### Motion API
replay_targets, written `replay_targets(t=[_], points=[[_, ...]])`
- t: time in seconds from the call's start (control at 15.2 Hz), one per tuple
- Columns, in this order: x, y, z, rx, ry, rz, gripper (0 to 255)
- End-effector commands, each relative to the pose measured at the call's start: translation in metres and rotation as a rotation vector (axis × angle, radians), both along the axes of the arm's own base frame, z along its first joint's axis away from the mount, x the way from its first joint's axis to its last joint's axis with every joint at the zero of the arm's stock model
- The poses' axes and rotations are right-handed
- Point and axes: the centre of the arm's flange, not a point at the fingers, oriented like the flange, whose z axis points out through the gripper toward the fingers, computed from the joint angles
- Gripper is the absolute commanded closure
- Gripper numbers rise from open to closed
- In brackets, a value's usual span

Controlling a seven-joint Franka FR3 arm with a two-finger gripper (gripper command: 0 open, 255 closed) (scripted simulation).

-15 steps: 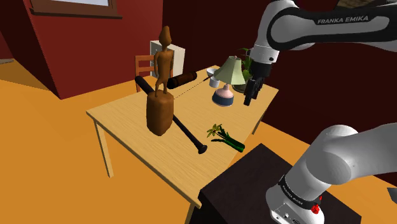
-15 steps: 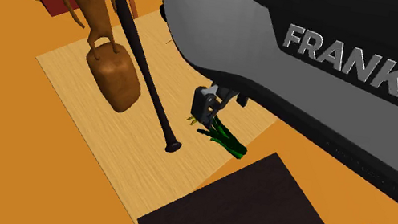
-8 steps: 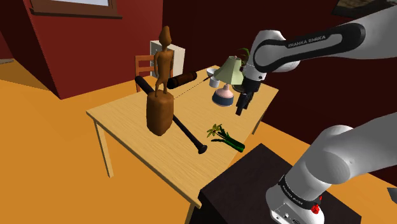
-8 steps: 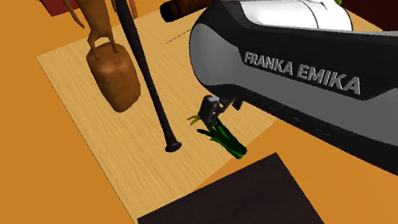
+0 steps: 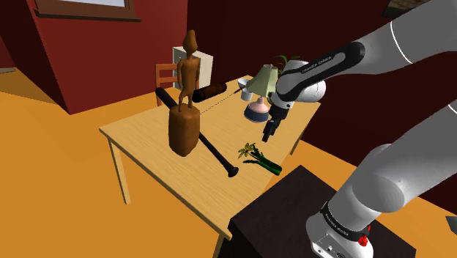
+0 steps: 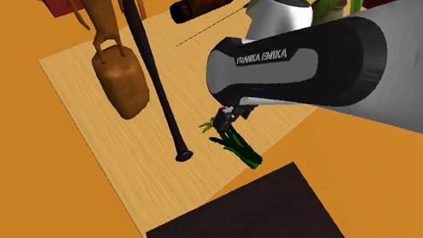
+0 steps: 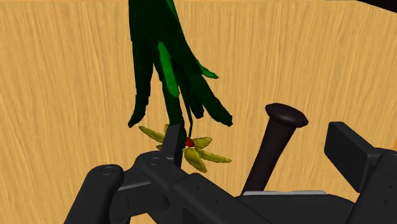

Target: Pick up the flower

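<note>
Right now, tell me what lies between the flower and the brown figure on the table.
The black bat lies between the flower and the brown figure, its knob end nearest the flower. The shoulder view shows it.

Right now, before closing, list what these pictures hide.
- Wrist view: the flower's stem end is cut off by the picture's edge. A finger covers part of its bloom. The bat disappears behind the gripper.
- Second exterior view: the arm covers the table's far end and the gripper's upper part.
- Shoulder view: the gripper's height over the flower cannot be judged.
</note>
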Motion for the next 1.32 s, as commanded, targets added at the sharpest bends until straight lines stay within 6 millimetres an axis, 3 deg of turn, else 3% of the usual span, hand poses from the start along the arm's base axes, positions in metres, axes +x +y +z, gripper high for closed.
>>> replay_targets(t=[0.0, 0.46, 0.99, 1.12, 1.19, 1.25], points=[[0.012, -0.007, -0.026, 0.012, -0.012, 0.005, 0], [0.048, -0.032, -0.108, 0.061, -0.048, 0.022, 0], [0.051, -0.034, -0.151, 0.065, -0.050, 0.024, 0], [0.051, -0.034, -0.154, 0.065, -0.050, 0.024, 0], [0.052, -0.032, -0.154, 0.065, -0.050, 0.024, 255], [0.051, -0.032, -0.154, 0.065, -0.050, 0.023, 255]])
